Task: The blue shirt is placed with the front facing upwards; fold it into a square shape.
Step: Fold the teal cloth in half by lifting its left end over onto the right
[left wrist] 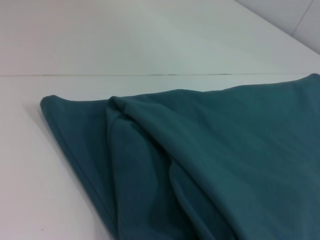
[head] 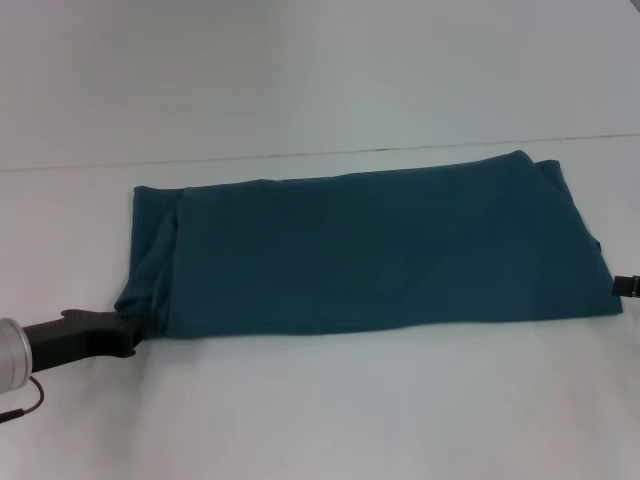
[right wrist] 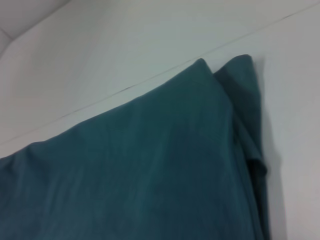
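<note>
The blue shirt (head: 370, 250) lies folded into a long band on the white desk (head: 320, 420); its long axis runs from the left claw (head: 128, 335) across to the right claw (head: 628, 286), one short end at each. The left claw sits at the band's near corner on its own side, touching the cloth there; whether its fingers are apart or pinched on the hem I cannot tell. Only a dark tip of the right claw shows, at the opposite near corner, and its state cannot be told either. Nearer the robot than both claws the desk is a broad bare strip; beyond the shirt's far edge a narrower strip runs to a thin seam where the desk meets another white table top. The cloth is matte, soft knit, dark teal; the top layer is mostly smooth. By the left claw a tucked layer forms rounded ridges and a curved fold; by the right claw a lower layer peeps out past the upper one as a pointed corner.
</note>
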`<state>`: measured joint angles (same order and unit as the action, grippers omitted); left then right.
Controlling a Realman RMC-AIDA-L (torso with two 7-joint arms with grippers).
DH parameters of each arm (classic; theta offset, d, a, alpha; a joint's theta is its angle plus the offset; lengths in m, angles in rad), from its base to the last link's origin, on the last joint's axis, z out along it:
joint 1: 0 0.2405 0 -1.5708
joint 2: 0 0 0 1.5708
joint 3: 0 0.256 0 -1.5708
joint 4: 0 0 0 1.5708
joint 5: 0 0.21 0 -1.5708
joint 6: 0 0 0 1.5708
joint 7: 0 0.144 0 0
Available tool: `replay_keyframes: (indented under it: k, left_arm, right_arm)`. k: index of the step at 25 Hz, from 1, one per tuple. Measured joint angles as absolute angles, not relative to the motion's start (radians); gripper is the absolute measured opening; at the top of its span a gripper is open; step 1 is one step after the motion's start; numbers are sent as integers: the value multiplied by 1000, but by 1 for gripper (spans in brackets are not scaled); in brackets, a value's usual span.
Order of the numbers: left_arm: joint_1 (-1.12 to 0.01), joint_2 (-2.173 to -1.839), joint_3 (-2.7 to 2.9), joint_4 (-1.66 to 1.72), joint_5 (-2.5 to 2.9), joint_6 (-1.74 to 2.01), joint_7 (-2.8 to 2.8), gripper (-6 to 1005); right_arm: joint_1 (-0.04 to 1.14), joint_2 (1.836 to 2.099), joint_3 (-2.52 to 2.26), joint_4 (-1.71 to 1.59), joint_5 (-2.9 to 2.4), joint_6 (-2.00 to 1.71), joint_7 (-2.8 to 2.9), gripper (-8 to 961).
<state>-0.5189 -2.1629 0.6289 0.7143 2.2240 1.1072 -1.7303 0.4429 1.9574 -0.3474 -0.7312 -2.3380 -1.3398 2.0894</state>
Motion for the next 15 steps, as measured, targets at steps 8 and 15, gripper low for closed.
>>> replay_keyframes:
  k: [8,15]
  left_arm:
    - [-522,-2163,629,718,2223,1109,-1733,13]
    - [-524,-2163,629,718,2222,1109,-1733,17]
  right_arm:
    - [461,1993,-410,-726,-2340,-1229,2088,806]
    - [473,2008,-436,-718,-2341,-1180,2088,806]
